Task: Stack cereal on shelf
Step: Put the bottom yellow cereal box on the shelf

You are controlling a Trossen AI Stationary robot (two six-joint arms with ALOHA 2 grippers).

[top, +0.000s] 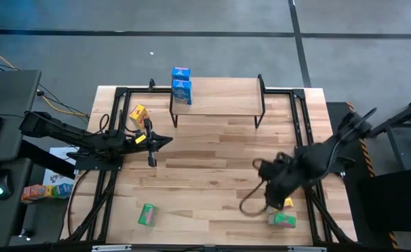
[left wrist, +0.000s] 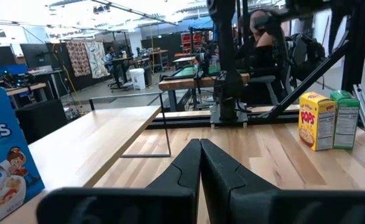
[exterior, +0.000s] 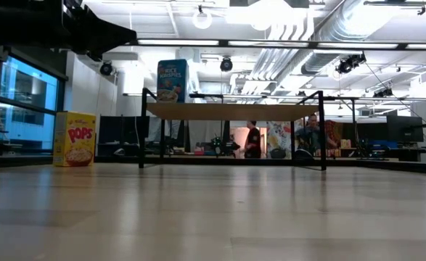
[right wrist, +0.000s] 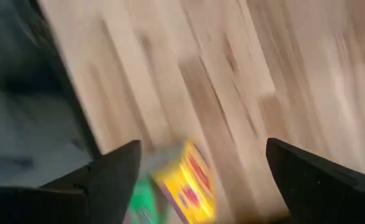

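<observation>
The right gripper (right wrist: 201, 168) is hovering with jaws spread wide, empty, directly over a yellow cereal box (right wrist: 188, 183) standing just beside a green cereal box (top: 282, 220). The box is likely light, crushable cardboard; grasp across its narrow flat faces, gently.

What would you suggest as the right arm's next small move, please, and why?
Probably lower the open right gripper onto the yellow box and close. In the right wrist view it sits between the spread fingers, beside a green box; only blue boxes are at the shelf.
</observation>
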